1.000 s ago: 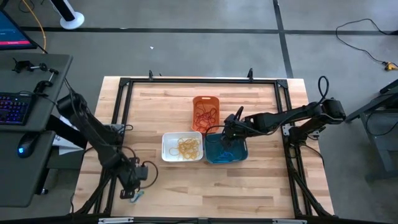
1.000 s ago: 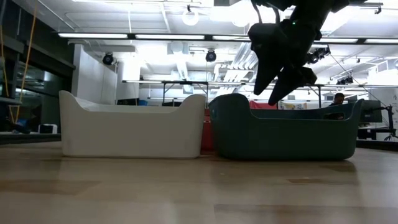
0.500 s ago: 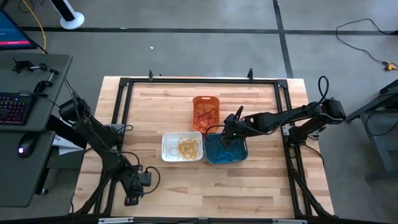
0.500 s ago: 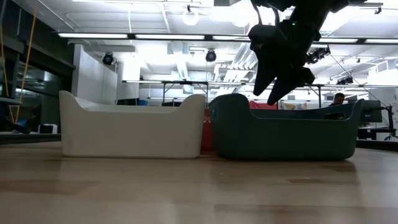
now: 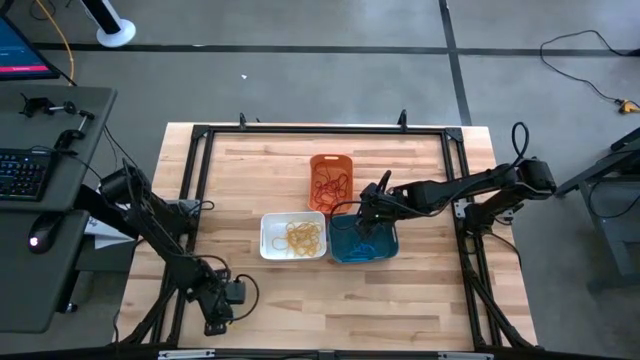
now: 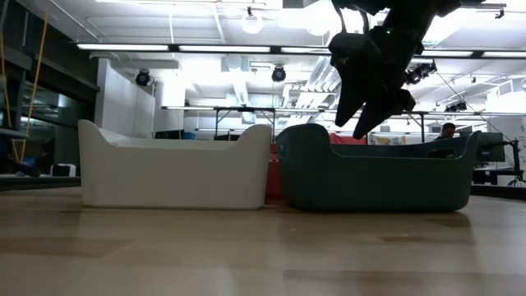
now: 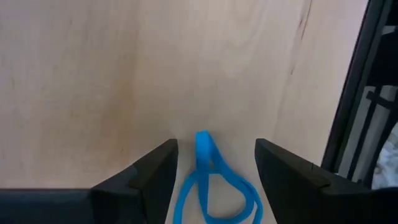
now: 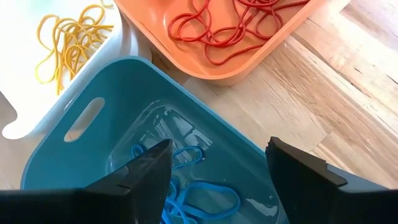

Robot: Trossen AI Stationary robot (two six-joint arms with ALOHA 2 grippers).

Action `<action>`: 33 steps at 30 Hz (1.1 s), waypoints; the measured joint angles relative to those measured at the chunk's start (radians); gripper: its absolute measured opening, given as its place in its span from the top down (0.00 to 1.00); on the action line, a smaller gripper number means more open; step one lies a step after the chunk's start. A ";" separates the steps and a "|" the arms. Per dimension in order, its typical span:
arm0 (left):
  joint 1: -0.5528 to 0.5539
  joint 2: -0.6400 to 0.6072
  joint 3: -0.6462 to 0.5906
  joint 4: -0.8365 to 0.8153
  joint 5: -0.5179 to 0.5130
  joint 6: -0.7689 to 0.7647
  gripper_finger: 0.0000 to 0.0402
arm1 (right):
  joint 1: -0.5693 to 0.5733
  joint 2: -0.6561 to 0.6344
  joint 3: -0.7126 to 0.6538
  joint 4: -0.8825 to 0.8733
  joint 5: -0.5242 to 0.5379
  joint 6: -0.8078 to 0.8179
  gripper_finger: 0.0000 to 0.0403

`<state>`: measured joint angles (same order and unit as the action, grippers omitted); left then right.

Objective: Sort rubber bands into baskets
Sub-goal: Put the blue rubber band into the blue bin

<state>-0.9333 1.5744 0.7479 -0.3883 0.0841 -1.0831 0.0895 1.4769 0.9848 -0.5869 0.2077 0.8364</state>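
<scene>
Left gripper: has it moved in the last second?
Yes. In the high view the left gripper has slid down the picture toward the table's near edge; a blue band lies between its open jaws.

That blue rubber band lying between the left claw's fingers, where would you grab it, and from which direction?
Probably straight down from above. The blue rubber band lies flat on the bare table, folded, so no side offers purchase. The open left gripper already straddles it; closing across the narrow doubled end, where strands bunch, looks surest.
</scene>
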 joint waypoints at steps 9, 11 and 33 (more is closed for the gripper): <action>-0.005 0.034 0.002 -0.009 -0.001 -0.038 0.52 | 0.000 0.000 0.000 0.000 0.000 0.000 0.38; -0.009 0.035 0.002 -0.028 -0.003 -0.053 0.60 | 0.000 0.000 0.000 0.000 0.003 0.000 0.38; 0.333 -0.518 -0.002 -0.171 -0.049 0.173 1.00 | 0.017 -0.034 0.000 0.018 -0.100 0.024 0.38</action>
<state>-0.5999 1.0564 0.7457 -0.5591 0.0347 -0.9103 0.1063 1.4432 0.9848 -0.5693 0.1073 0.8605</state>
